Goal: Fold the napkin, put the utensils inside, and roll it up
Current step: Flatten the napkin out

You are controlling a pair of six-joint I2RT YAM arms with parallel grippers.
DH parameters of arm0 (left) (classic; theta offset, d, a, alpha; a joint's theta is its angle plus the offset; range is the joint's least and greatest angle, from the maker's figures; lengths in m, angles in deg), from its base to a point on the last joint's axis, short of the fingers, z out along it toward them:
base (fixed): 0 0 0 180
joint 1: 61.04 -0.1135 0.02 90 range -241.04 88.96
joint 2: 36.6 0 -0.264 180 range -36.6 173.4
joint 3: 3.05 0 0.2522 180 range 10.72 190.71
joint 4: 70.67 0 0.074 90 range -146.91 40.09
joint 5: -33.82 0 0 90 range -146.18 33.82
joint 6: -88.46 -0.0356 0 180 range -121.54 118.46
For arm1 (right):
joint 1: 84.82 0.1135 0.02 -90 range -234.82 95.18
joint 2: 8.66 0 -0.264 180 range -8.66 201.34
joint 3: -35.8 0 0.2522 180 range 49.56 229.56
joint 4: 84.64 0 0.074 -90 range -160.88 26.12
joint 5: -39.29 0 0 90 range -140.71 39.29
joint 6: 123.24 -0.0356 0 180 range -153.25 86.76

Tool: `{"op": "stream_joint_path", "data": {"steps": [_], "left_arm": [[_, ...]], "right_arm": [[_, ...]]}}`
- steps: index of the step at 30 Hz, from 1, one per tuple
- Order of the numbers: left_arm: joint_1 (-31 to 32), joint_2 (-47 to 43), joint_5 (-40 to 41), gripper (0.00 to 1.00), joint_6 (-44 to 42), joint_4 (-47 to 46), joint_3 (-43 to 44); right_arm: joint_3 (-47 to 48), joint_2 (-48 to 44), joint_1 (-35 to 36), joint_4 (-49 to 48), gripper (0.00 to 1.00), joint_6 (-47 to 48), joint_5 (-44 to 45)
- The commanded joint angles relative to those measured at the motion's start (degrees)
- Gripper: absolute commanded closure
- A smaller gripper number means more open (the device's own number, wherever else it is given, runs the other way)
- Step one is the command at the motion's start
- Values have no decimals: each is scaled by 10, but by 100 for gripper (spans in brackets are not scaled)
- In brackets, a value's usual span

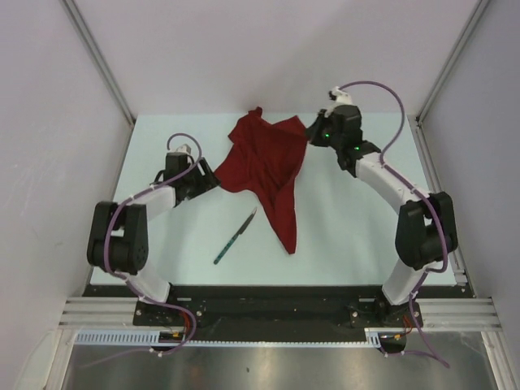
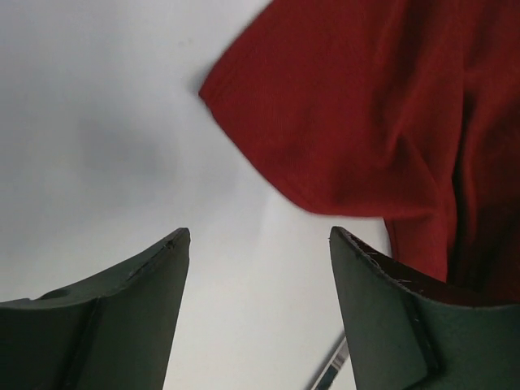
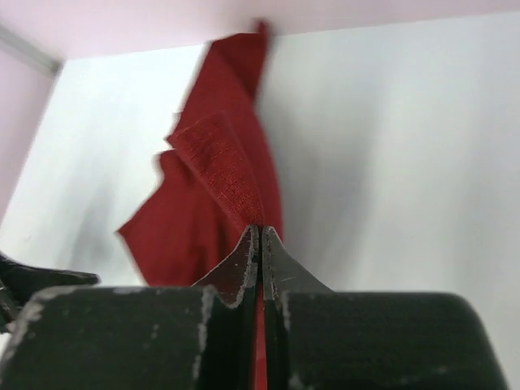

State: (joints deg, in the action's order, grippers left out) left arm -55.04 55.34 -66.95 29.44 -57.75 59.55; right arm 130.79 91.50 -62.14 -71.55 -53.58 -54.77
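The dark red napkin (image 1: pixel 268 166) lies crumpled across the middle of the table, one long tail trailing toward the near side. My right gripper (image 1: pixel 307 130) is shut on its far right corner. In the right wrist view red cloth (image 3: pixel 219 179) runs into the closed jaws (image 3: pixel 261 231). My left gripper (image 1: pixel 213 180) stands open beside the napkin's left edge, nothing between its fingers (image 2: pixel 258 236); the cloth (image 2: pixel 349 106) lies just ahead and to the right. The knife (image 1: pixel 236 236), with a teal handle and a dark blade, lies on the table nearer the arms; a sliver of it (image 2: pixel 331 370) shows by the left gripper's right finger.
The white table (image 1: pixel 349 227) is enclosed by pale walls on the left, back and right. A metal rail (image 1: pixel 268 309) carrying the arm bases runs along the near edge.
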Motion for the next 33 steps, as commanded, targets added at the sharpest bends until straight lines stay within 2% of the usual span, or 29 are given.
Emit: {"op": "stream_joint_path", "data": {"steps": [1,7,10,11,14,17,20,23,24,28,33], "left_arm": [[9,67,28,27,7,-15,74],[13,125,70,30,-3,4,130],[15,137,81,30,-7,22,144],[15,137,78,33,-4,23,148],[26,110,74,34,-1,11,132],[60,89,84,31,-9,17,126],[102,61,54,29,0,20,107],[180,15,50,28,5,16,72],[229,4,53,28,7,15,62],[352,-30,57,30,-3,11,35],[475,21,1,35,-50,41,68]], "right_arm": [[-69,-36,-48,-12,100,-20,-22],[-150,-92,-105,-1,100,-26,-19],[-186,-120,-121,4,100,-25,7],[-193,-124,-125,4,100,-23,24],[-206,-128,-160,36,100,-27,34],[-202,-125,-199,44,100,-30,58],[-199,-120,-222,43,100,-24,81],[-189,-112,-264,58,100,-15,97],[-189,-112,-269,59,100,-13,98],[-190,-110,-285,66,100,-1,98],[-197,-116,-292,73,100,-8,91]]}}
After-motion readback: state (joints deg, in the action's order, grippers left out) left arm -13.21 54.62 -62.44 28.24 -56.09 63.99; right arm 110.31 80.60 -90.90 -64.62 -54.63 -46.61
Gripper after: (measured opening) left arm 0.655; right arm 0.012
